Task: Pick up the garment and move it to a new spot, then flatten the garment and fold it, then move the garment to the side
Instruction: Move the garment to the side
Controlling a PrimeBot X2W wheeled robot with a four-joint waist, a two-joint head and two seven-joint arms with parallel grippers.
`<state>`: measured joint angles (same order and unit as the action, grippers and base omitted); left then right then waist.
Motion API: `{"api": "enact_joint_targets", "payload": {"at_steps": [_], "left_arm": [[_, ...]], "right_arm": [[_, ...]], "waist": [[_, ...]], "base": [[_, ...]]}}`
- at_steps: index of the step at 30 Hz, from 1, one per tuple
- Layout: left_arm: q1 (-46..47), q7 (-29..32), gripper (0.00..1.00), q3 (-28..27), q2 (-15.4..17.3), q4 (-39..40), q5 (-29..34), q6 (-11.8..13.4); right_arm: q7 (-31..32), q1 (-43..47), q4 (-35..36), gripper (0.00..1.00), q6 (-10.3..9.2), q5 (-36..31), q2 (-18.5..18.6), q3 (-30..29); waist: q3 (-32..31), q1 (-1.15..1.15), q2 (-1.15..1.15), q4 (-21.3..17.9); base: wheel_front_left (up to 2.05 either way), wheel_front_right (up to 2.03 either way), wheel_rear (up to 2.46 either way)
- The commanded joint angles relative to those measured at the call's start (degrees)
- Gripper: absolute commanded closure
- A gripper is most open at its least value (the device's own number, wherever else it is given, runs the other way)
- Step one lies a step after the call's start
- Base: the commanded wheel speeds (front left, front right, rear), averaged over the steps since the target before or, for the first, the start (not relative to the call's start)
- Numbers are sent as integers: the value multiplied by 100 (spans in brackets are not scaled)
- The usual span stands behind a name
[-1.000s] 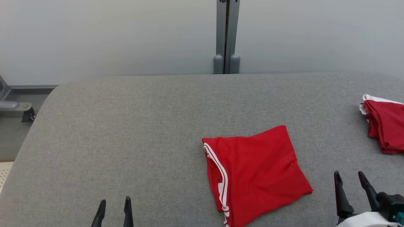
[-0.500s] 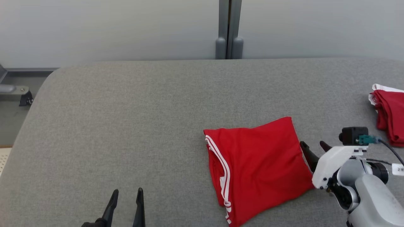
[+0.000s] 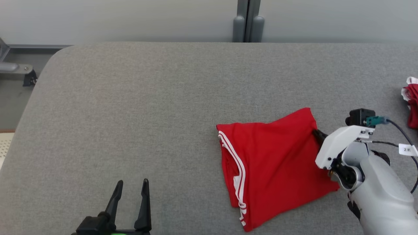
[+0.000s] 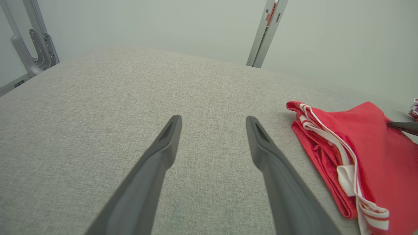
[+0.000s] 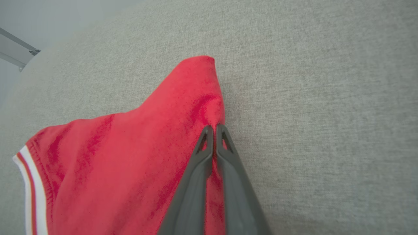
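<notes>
Folded red garment (image 3: pixel 271 163) with white stripes lies right of centre on grey padded table (image 3: pixel 147 98); right gripper (image 5: pixel 214 129) pinched together on its right edge, near far corner — fabric puckers at tips; in head view those fingers mostly hidden behind white wrist housing (image 3: pixel 336 142), arm covering garment's near right corner; left gripper (image 3: pixel 132 182) spread wide, holding nothing, over table well left of garment, its base cut off by frame bottom; at right frame edge, second red-and-white cloth (image 3: pixel 412 107) — mostly cut off.

Right jaws pinched together (pale forearm (image 3: pixel 378 186) angled inward); left jaws spread wide.
</notes>
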<state>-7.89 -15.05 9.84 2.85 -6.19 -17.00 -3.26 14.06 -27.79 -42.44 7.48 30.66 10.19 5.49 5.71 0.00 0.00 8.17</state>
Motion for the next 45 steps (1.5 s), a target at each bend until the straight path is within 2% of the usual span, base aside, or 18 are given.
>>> {"api": "enact_joint_targets", "payload": {"at_steps": [1, 7, 13, 21, 27, 28, 29, 33, 37, 45], "left_arm": [[115, -13, 0, -19, 11, 30, 2, 9], [336, -12, 0, -49, 10, 81, 123, -94], [696, -6, 0, 61, 13, 88, 196, -170], [792, -6, 0, 62, 13, 37, 294, -196], [814, -6, 0, 11, 13, 10, 348, -218], [798, -6, 0, 9, 13, -12, 363, -224], [787, -7, 0, 12, 13, -26, 368, -227], [689, -7, 0, -19, 13, -34, 309, -184], [538, -7, 0, -52, 13, -37, 263, -153], [159, -6, 0, -186, 14, 17, 133, -64]], "right_arm": [[-110, -203, -10, 100, 0, 44, 123, -26], [-247, -1092, -18, 100, -4, 138, 540, -273], [-67, -1817, 87, 100, -2, 103, 1062, -638], [190, -2146, 387, 100, -1, -40, 1522, -1065], [76, -2320, 228, 100, -2, -430, 1630, -1689], [-15, -2325, 153, 54, -2, -641, 1660, -1810], [-27, -2288, 48, 0, -2, -783, 1655, -1913], [-330, -2030, -118, 0, -1, -1638, 1732, -2217], [-930, -1613, 107, 0, 0, -2294, 1542, -2317], [-2039, -305, 1029, 0, -2, -2739, 929, -2108]], "waist": [[121, 0, 0, -286], [503, 0, 0, -997], [837, 0, 0, -1390], [1023, 0, 0, -1494], [1067, 0, 0, -1378], [1062, 0, 0, -1350], [1048, 0, 0, -1324], [938, 0, 0, -1210], [752, 0, 0, -1148], [140, 0, 0, -1003]], "base": [[0, 0, 0], [0, 0, 0], [0, 0, 0], [0, 0, 0], [0, 0, 0], [0, 0, 0], [0, 0, 0], [0, 0, 0], [0, 0, 0], [0, 0, 0]]}}
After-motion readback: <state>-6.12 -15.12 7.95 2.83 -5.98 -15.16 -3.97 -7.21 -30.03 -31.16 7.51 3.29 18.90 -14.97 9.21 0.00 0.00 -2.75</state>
